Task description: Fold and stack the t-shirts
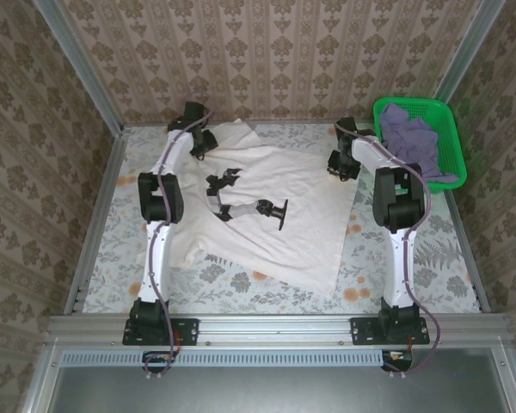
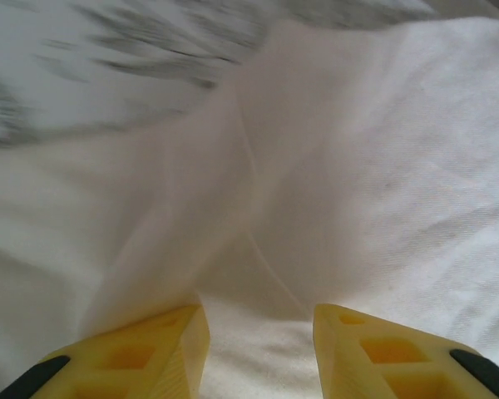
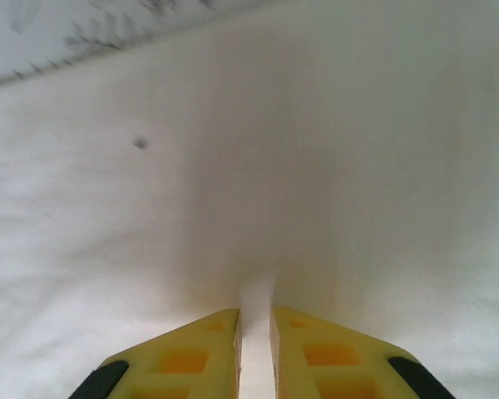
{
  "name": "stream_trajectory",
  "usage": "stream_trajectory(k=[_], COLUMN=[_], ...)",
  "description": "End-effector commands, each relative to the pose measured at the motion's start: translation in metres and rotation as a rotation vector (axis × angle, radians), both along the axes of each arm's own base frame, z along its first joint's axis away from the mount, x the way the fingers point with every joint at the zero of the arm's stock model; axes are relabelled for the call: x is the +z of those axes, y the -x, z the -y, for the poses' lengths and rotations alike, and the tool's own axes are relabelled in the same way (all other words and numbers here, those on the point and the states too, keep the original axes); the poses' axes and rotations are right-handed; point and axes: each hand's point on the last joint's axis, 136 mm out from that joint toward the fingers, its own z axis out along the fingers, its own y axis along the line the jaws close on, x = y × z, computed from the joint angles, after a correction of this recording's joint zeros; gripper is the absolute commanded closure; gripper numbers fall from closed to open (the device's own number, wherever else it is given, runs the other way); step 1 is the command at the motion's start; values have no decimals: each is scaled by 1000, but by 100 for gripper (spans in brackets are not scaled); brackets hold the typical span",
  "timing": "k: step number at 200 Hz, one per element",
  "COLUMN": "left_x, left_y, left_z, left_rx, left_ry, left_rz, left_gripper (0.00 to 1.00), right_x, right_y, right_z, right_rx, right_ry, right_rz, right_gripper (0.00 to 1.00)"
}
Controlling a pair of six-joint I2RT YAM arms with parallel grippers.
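Left gripper [image 2: 258, 320]: fingers apart, poised on the far left corner of the cream-white t-shirt [image 1: 301, 232], nothing pinched yet. The shirt lies spread on the table [image 1: 430, 275] between my arms, long axis slanting far-left to near-right; collar end I cannot make out. Right gripper [image 3: 255, 317]: slightly open over its far right edge. Lavender t-shirt [image 1: 408, 138] waits in the green basket [image 1: 454, 142]. Likely step: first fold. Next, both must clamp, then lift together.

leaf-patterned table [image 1: 430, 262], cream-white t-shirt [image 1: 301, 241] spread flat, green basket [image 1: 452, 142] far right corner
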Motion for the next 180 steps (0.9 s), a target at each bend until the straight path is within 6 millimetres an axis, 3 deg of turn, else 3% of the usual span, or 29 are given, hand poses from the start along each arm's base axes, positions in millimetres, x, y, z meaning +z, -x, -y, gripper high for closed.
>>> stream_trajectory(k=[1, 23, 42, 71, 94, 119, 128, 142, 156, 180], left_x=[-30, -21, -5, 52, 111, 139, 133, 130, 111, 78], left_y=[30, 13, -5, -34, -27, 16, 41, 78, 124, 203], left_z=[-75, -94, -102, -89, -76, -82, -85, -88, -95, -119], left_rx=[167, 181, 164, 61, -3, 32, 60, 88, 124, 203], left_ry=[-128, -83, -68, 36, 48, 33, 37, 42, 27, -61], left_rz=[-161, -97, -22, 149, 234, 206, 169, 129, 27, -122], left_gripper=[60, 56, 51, 38, 28, 28, 29, 39, 50, 60], right_x=[-22, -17, 10, 84, 129, 151, 157, 148, 132, 94], right_y=[-2, -21, -41, -55, -42, -10, 5, 36, 71, 132], right_z=[-11, -22, -36, -50, -51, -51, -50, -50, -53, -80], right_rx=[35, 58, 95, 146, 185, 218, 221, 212, 196, 217], right_ry=[-25, -56, -85, -113, -104, -115, -120, -150, -191, -281], right_rz=[-61, -42, 8, 123, 171, 172, 186, 171, 134, 50], right_gripper=[78, 73, 60, 43, 37, 36, 37, 38, 43, 54])
